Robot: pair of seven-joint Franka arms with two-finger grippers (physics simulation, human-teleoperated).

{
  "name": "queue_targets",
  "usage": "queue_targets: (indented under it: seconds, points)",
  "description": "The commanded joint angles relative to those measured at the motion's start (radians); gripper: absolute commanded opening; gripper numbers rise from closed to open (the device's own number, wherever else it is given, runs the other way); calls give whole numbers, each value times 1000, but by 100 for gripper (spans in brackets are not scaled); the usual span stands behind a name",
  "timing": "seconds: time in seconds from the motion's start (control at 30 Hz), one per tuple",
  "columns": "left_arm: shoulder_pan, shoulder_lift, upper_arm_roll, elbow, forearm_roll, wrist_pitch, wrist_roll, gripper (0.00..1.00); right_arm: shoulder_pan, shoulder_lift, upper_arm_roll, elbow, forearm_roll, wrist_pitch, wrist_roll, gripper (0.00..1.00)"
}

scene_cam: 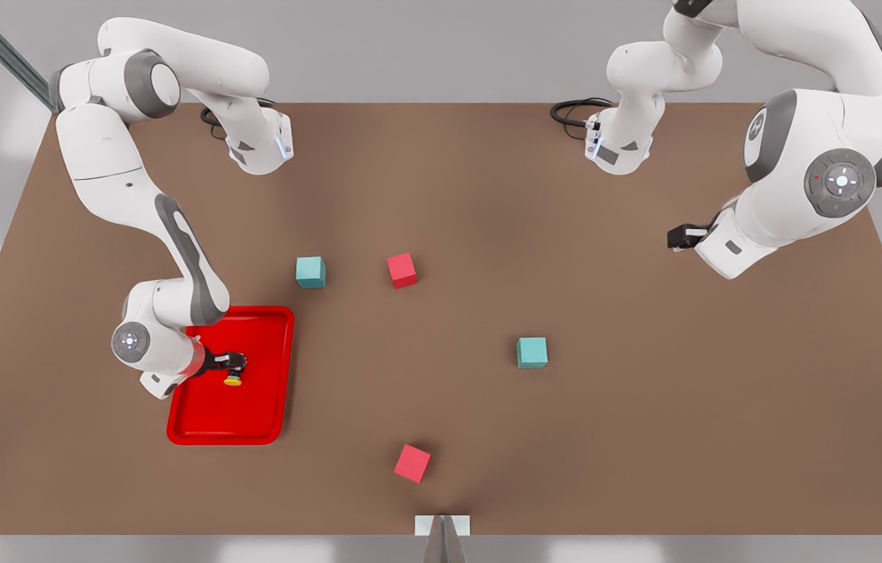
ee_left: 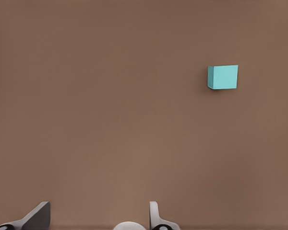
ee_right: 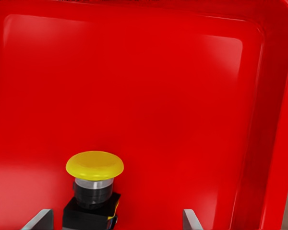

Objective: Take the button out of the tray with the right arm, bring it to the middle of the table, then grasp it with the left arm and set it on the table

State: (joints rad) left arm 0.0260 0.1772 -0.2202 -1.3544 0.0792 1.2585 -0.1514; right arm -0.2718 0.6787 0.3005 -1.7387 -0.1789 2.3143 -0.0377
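The red tray [scene_cam: 261, 407] lies on the brown table [scene_cam: 644, 438] at the front view's left. Inside it sits the button [scene_cam: 233, 380], yellow cap on a grey-and-black body [ee_right: 93, 191]. My right gripper [scene_cam: 231, 364] is low in the tray, open. The button's body stands between the two fingertips [ee_right: 39, 221], nearer one of them, and neither touches it. My right gripper [ee_right: 114, 221] looks down onto the tray floor [ee_right: 173, 105]. My left gripper [scene_cam: 683, 236] waits at the front view's right, above bare table, and it is open [ee_left: 96, 218].
Two teal cubes [scene_cam: 310, 271] [scene_cam: 532, 353] and two red cubes [scene_cam: 402, 270] [scene_cam: 412, 463] are scattered over the middle of the table. One teal cube [ee_left: 223, 77] lies ahead of the left gripper. The tray's raised rim [ee_right: 278, 120] is close to the right gripper.
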Motion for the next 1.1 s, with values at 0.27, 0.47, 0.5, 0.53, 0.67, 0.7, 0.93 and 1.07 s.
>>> queue_targets:
  seconds: [0.27, 0.47, 0.5, 0.53, 0.67, 0.7, 0.93, 1.07]
  points:
    - [-1, -1, -1, 1, 1, 2, -8, 100, 11, 7, 0, -1, -10, 8, 35, 100]
    - [-34, -18, -5, 1, 1, -16, -11, 100, 10, 15, 0, -9, -11, 22, 35, 100]
    - [-32, -18, -34, 1, 2, -31, -13, 100, 13, 15, 0, -12, -11, 23, 36, 100]
    - [-35, -31, -41, 17, -1, -44, -33, 100, 14, 12, 0, -25, -11, 36, 36, 100]
    - [-35, -25, -83, 43, -1, -41, -100, 100, 16, 2, 2, -56, -11, 57, 44, 100]
    - [-35, -24, -90, 44, -6, -42, -108, 100, 19, 1, 2, -59, -11, 59, 59, 100]
    - [-106, 16, -97, 43, 2, -36, -112, 100, 28, 7, 19, -65, -10, 65, 90, 100]
    - [-104, 18, -99, 43, 1, -34, -112, 100, 34, 15, 19, -64, -11, 71, 90, 100]
